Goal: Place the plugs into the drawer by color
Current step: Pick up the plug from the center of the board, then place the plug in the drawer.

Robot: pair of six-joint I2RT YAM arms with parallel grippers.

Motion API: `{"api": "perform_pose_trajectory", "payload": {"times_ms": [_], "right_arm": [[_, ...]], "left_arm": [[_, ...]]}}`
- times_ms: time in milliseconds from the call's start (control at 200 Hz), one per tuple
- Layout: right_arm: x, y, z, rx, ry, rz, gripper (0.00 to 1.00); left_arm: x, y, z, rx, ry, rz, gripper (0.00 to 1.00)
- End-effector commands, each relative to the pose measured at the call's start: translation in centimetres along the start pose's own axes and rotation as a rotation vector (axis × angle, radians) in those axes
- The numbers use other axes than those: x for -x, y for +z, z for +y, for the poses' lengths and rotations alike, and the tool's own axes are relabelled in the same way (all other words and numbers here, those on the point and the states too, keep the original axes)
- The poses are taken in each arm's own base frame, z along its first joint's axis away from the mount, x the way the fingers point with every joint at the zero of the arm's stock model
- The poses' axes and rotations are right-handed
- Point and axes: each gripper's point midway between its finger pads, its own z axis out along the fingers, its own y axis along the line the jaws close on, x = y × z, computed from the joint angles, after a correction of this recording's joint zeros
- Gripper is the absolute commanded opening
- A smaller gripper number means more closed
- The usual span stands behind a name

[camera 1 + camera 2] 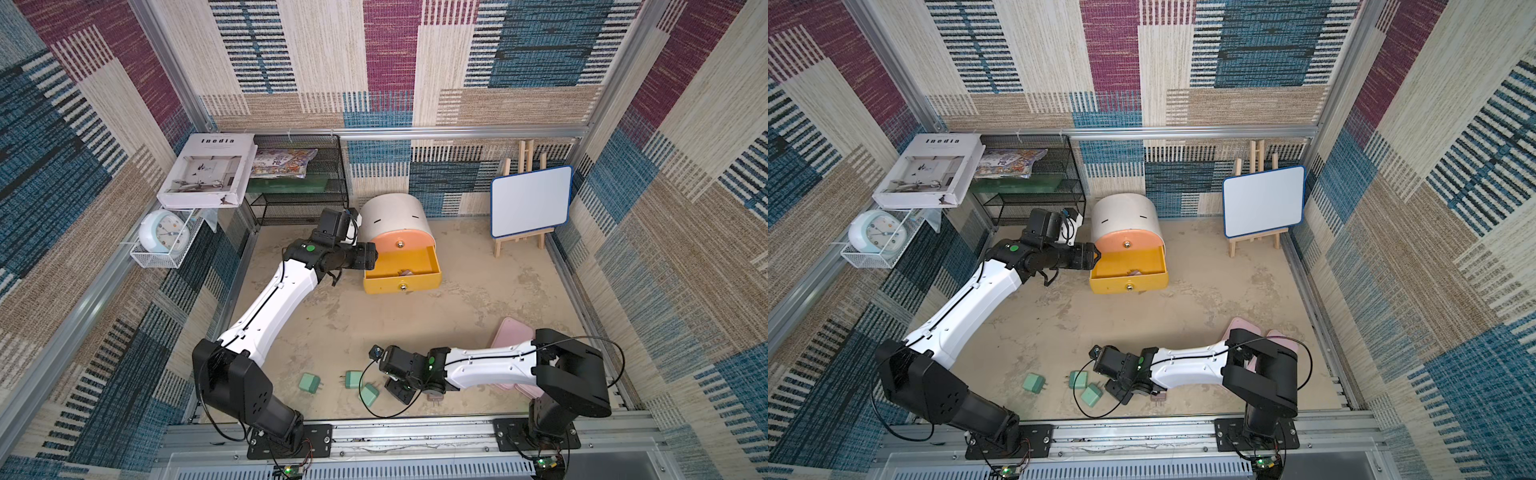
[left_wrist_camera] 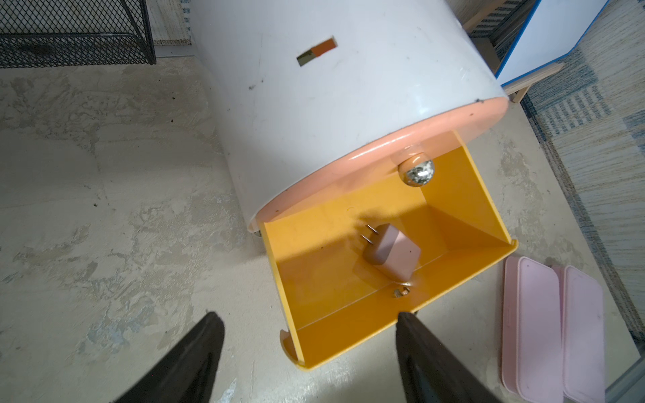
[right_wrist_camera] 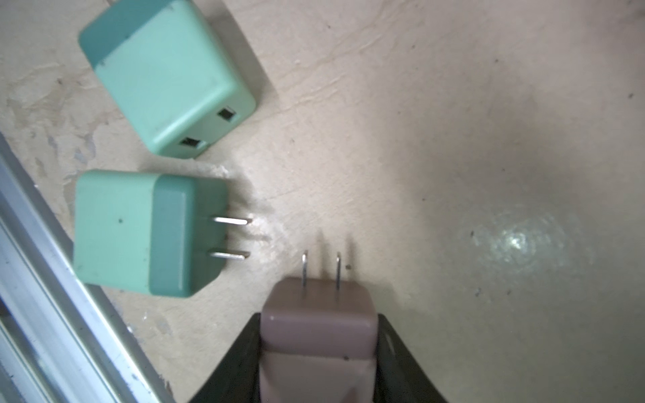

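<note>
The right gripper point(image 3: 318, 319) had its jaws clamped on a pink plug point(image 3: 317, 349), well apart from the open yellow drawer point(image 2: 453, 209). The left gripper point(image 2: 309, 315) hovered beside that drawer, jaws apart; a second pink plug point(image 2: 392, 253) lay inside.

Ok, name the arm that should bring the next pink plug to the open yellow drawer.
Right. The right gripper clamps a pink plug by the green plugs. The left gripper hangs open and empty beside the yellow drawer, where one matching plug lies.
</note>
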Motion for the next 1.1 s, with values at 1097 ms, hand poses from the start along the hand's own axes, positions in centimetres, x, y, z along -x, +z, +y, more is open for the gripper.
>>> {"api": "perform_pose_trajectory", "payload": {"times_ms": [1097], "right_arm": [[13.4, -17.5, -29.5, -0.554, 0.523, -0.351, 0.40]], "left_arm": [[2.8, 1.0, -1.4, -0.059, -0.068, -0.028, 0.81]]}}
